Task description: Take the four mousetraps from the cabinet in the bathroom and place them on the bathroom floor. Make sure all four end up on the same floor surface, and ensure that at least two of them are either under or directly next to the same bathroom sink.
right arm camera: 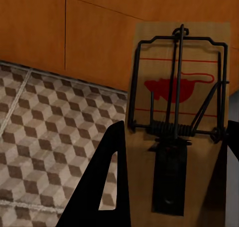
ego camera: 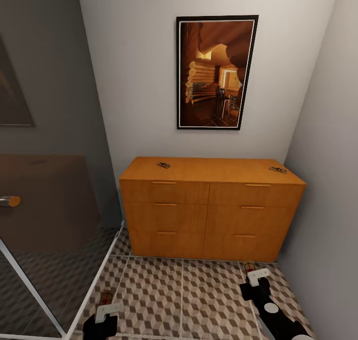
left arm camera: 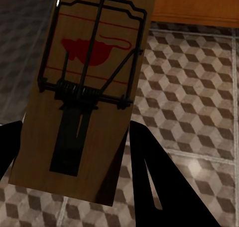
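Both grippers are clenched on cargo: the left gripper (ego camera: 103,314) grasps a small flat brown wooden mousetrap (left arm camera: 82,92) with black wire spring and a red mouse print, and the right gripper (ego camera: 254,279) pinches a second identical mousetrap (right arm camera: 180,122) in the same way. Both are held in front of the wide orange-wood cabinet (ego camera: 209,215) with its six flat drawer fronts, well above the cube-patterned brown and beige tiled bathroom floor (ego camera: 184,295). Two more mousetraps rest on the cabinet's top, one near its left rear part (ego camera: 163,165) and one by its right edge (ego camera: 278,170); they are tiny in the head view, so their exact lie is hard to tell. The step in hand looks like carrying the first pair away from the cabinet. Next, I judge, the robot must turn from the cabinet toward the sink, lower each trap flat onto the tiles beside it, release, then return for the remaining two.
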Robot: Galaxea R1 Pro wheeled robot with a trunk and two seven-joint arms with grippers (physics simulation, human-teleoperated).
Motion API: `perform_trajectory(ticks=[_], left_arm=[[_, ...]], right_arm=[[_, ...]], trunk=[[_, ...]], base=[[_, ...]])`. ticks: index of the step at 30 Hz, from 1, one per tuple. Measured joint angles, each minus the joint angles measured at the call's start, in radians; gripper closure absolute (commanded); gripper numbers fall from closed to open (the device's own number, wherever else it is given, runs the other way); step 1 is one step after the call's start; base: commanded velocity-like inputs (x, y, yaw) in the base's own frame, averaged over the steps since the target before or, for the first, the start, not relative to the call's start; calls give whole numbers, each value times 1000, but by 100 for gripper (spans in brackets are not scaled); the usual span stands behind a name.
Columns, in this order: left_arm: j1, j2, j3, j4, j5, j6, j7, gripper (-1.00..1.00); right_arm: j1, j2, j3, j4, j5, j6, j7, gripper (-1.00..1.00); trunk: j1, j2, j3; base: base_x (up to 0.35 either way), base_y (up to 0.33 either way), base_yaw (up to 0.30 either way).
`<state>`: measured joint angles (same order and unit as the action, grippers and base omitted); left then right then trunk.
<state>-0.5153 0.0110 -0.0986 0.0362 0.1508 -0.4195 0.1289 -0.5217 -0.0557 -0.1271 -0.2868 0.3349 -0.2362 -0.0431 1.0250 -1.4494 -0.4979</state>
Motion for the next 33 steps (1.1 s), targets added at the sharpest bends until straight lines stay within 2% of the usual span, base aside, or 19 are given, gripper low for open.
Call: perform_trajectory(ticks=[28,33], left_arm=[[0,2,0,0,0,0,0,100],[-1,0,4,-9,3,19,5,100]], right_arm=[[1,2,1,2,1,0,-2,100],[1,4,1,20,0,0,-5,100]], trunk=[[0,0,0],[0,0,0]], base=[[0,0,0],[0,0,0]])
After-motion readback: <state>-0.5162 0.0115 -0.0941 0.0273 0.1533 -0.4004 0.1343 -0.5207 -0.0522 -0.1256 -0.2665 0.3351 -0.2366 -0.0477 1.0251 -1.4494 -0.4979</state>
